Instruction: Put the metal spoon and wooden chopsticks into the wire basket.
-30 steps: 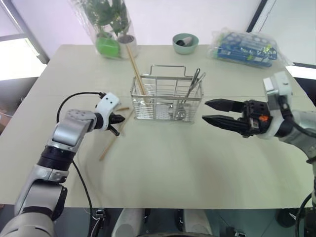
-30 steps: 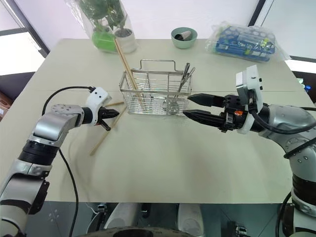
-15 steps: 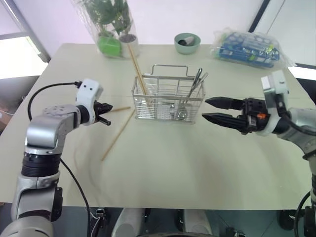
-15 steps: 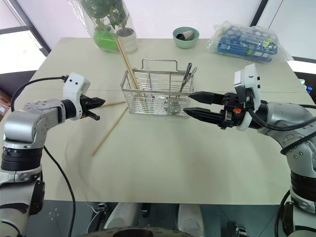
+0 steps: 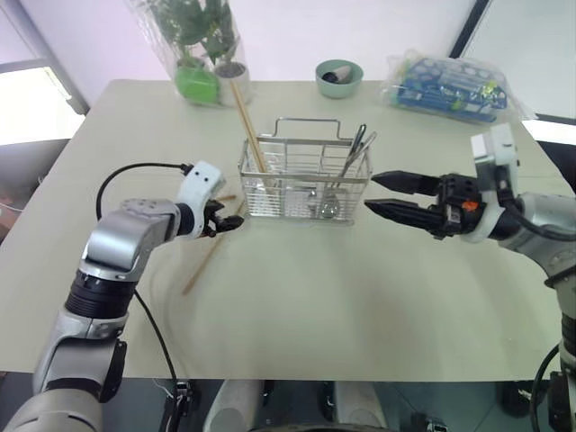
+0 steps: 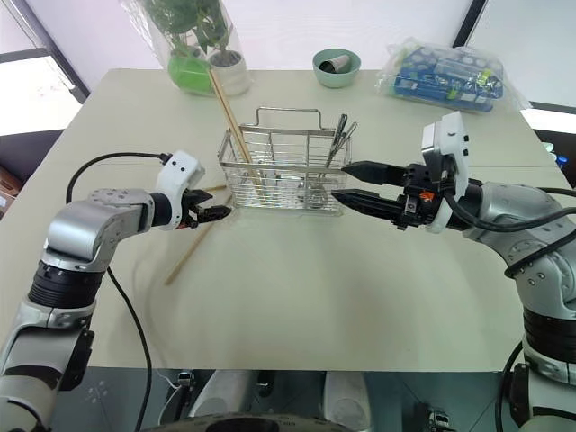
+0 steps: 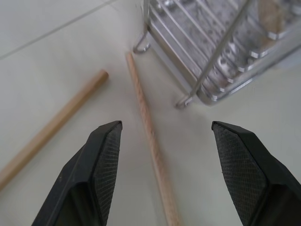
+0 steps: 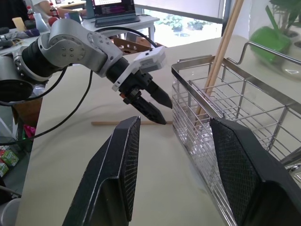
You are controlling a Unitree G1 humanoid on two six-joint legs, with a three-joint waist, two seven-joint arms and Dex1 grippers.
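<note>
Nearest on the pale worktop (image 5: 297, 306), the left gripper (image 5: 227, 220) hangs low over two loose wooden chopsticks (image 7: 148, 127) that lie flat just beside the left end of the wire basket (image 5: 304, 184); its jaws stand released, with one stick running between them in the wrist view and the second stick (image 7: 51, 127) lying outside the left finger. To do this pick well, I judge the gripper should settle straight down until the fingertips (image 7: 106, 141) nearly brush the worktop, keep the chosen stick centred in the gap, and close across its thickness some way back from the end near the basket's foot, so the wire is not caught; the thin, round stick may roll or pivot if pinched off-centre. The right gripper (image 6: 346, 184) hovers level at the basket's right end, jaws apart and holding nothing, touching nothing that can be seen. The sticks are slim, straight and pale tan, the near one slanting from the basket corner toward the robot. Farther off, the basket is a small silver grid box with a wire loop handle; two more chopsticks lean upright out of its left end, and the metal spoon (image 5: 346, 166) stands in its right end, bowl down, shiny handle tilted above the rim.
</note>
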